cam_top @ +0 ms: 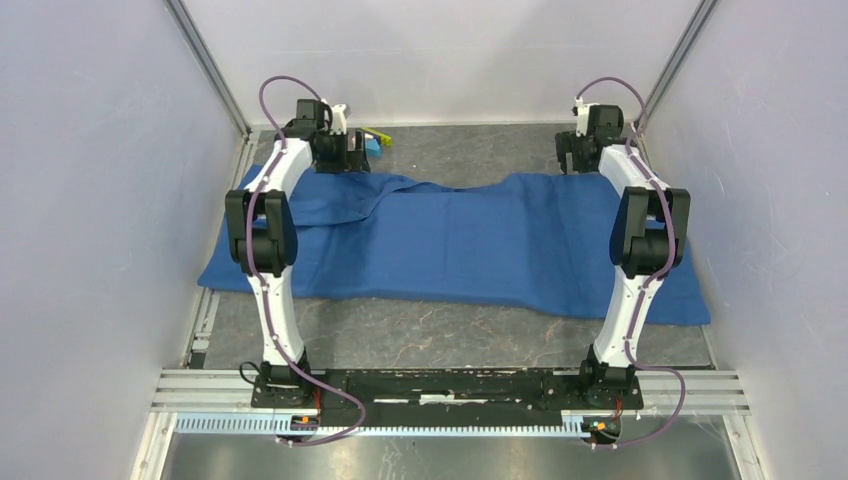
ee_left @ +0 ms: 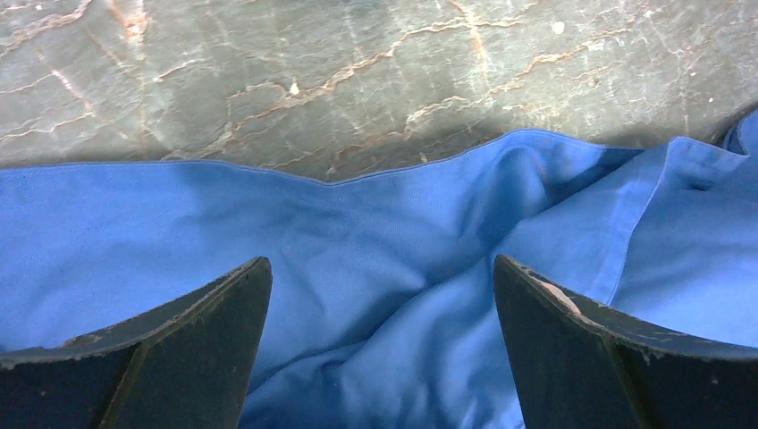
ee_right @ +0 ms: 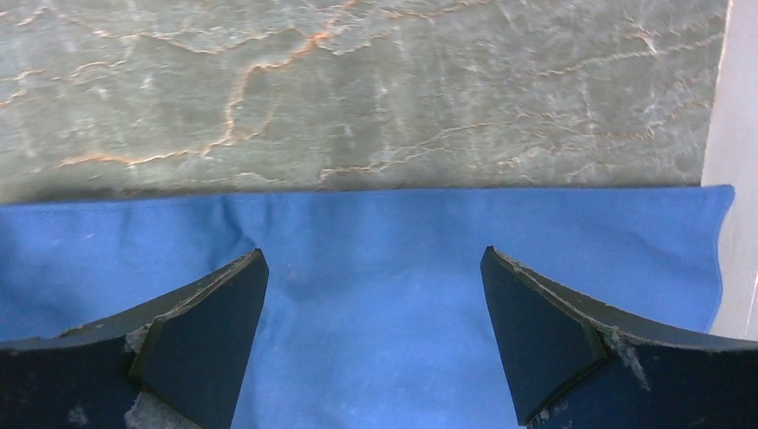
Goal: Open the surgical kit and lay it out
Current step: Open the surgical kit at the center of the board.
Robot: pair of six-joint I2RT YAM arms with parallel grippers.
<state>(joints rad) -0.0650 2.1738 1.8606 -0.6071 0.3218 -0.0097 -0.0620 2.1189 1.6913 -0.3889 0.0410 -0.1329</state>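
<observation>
Of the surgical kit, only the large blue cloth wrap [cam_top: 470, 240] shows, spread wide across the table with folds and a raised ridge toward its left half. My left gripper [cam_top: 338, 160] hangs open over the cloth's far left edge. In the left wrist view its open jaws [ee_left: 380, 259] frame rumpled blue cloth [ee_left: 134, 232] and hold nothing. My right gripper [cam_top: 572, 158] stands open over the far right edge. Seen from the right wrist, that gripper [ee_right: 374, 250] is over flat cloth [ee_right: 581, 232] near the corner, also empty.
A small yellow-and-blue block toy [cam_top: 375, 140] sits on the grey marble table [cam_top: 460, 150] just beyond the left gripper. Pale walls close in both sides and the back; the right wall [ee_right: 737, 134] is beside the cloth's corner. A metal rail [cam_top: 450, 385] carries the arm bases.
</observation>
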